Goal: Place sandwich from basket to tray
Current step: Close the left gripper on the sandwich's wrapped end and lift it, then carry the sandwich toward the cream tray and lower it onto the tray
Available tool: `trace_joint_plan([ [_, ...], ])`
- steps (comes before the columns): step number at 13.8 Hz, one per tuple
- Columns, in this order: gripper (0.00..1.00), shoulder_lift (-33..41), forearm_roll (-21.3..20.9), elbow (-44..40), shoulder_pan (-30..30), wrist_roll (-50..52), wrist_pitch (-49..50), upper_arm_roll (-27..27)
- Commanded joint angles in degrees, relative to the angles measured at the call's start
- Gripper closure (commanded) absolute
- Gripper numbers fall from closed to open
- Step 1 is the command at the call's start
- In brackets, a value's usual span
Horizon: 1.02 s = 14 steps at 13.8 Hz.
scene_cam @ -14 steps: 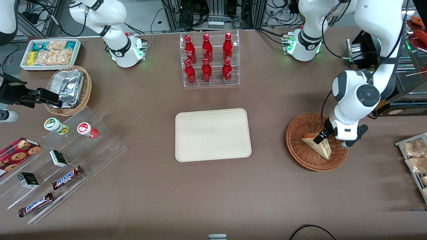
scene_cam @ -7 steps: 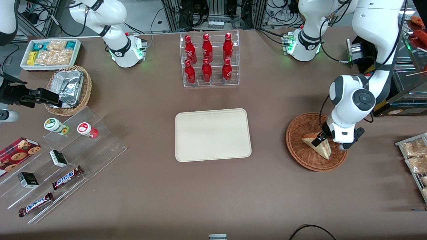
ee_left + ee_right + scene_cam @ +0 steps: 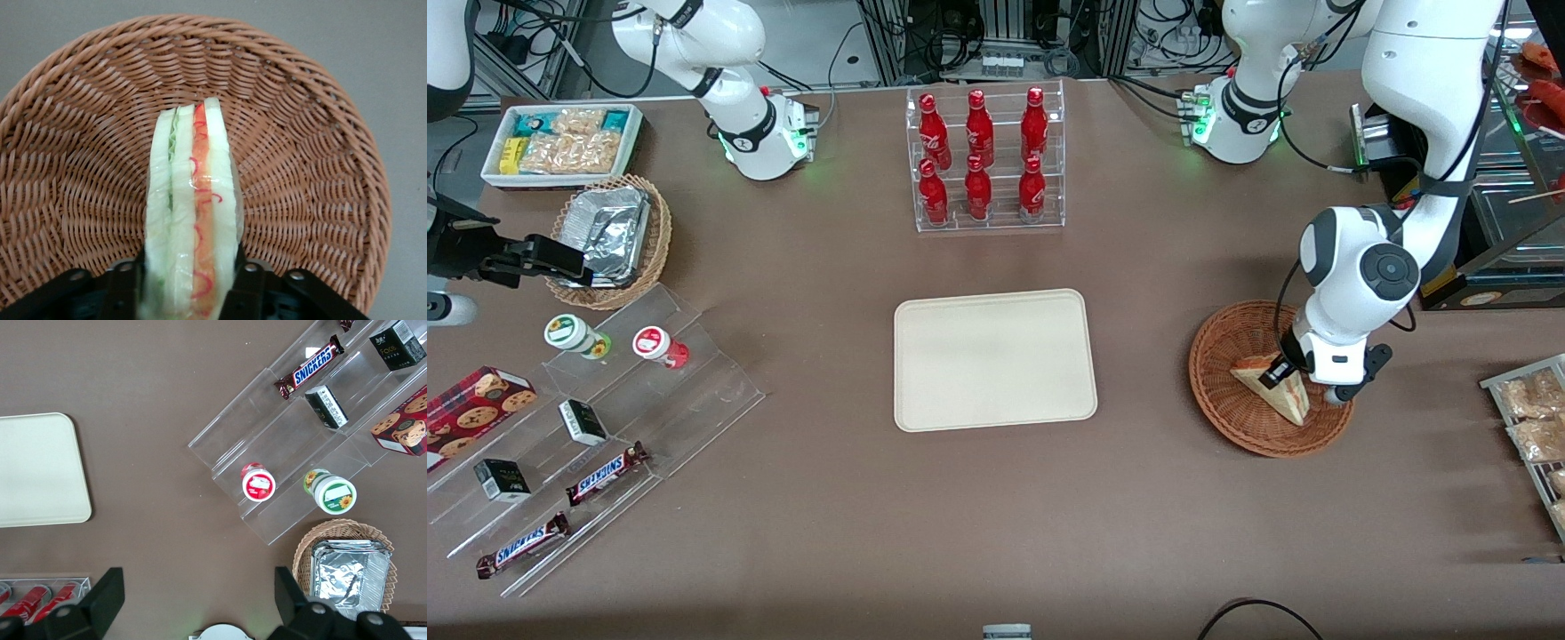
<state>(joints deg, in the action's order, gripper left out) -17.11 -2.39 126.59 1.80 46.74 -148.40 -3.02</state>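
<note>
the grasp step is in hand: at the front view's right, the end effector is clamped on the sandwich, which rests in the basket. next, lift clear of the rim and carry it to the tray at frame centre.

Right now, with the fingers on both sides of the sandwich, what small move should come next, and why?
Probably a short lift straight up. The gripper sits low in the basket, and its fingers press both flat sides of the sandwich, so the grasp looks made. The sandwich is still inside the basket rim, so it should clear that before moving sideways to the tray.
</note>
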Motion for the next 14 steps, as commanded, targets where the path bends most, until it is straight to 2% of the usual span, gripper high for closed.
trace_joint_plan([
  [1,0.88,2.33,-0.59,-2.04,0.13,0.55,3.70,-0.24],
  [4,0.88,4.02,-1.03,-10.11,1.53,0.46,19.42,-1.20],
  [8,0.88,4.90,-1.82,-19.78,6.01,-1.30,32.61,-3.57],
  [11,0.88,3.59,-1.91,-23.67,12.85,-0.95,33.96,-5.07],
  [14,0.88,-1.32,-1.74,-28.40,20.59,-0.33,33.44,-5.07],
])
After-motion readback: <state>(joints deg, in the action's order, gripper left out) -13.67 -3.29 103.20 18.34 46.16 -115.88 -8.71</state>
